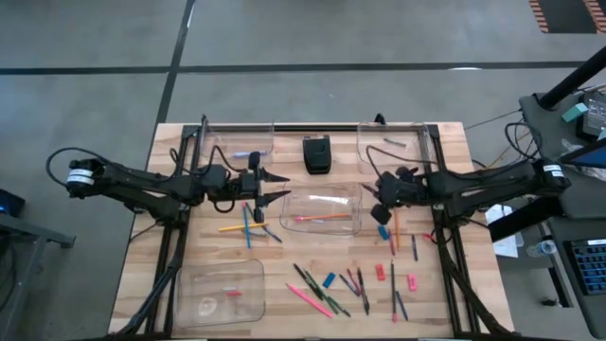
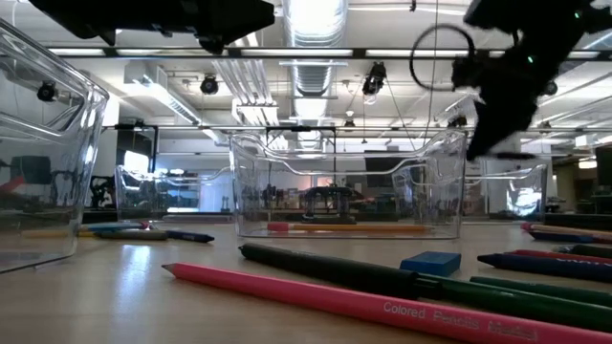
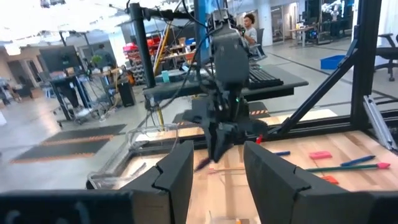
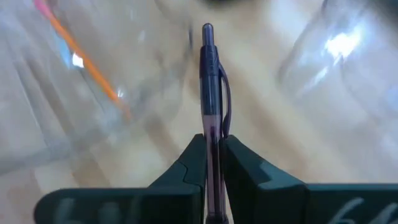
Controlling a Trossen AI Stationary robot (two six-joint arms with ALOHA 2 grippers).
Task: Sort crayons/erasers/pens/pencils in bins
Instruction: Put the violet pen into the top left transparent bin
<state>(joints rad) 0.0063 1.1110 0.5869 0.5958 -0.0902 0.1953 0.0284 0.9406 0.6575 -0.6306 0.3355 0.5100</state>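
A slim dark purple pen [image 4: 209, 93] is being shown clearly only in the right wrist view, where it is being pinched between the two dark fingers of the right tool [image 4: 211, 149], its clip and tip pointing away over the pale wood. In the high view the same right tool [image 1: 381, 210] is being seen only as a dark shape near the right end of the middle bin [image 1: 322, 211], and the pen cannot be made out there. In the low view it [image 2: 492, 143] is being silhouetted well above the counter [image 2: 143, 296].

The left tool [image 1: 270, 188] is being held with its fingers apart near the left end of the middle bin, gripping nothing; in the left wrist view its blocky fingers [image 3: 177, 174] are being seen with a clear gap.

The bins are clear, glossy, round-cornered plastic. An orange pencil [image 1: 317, 218] is lying in the middle bin. Loose pencils [image 1: 312, 301], a blue eraser [image 1: 329, 280] and pink erasers [image 1: 381, 273] are lying scattered toward the near edge of the wooden counter.
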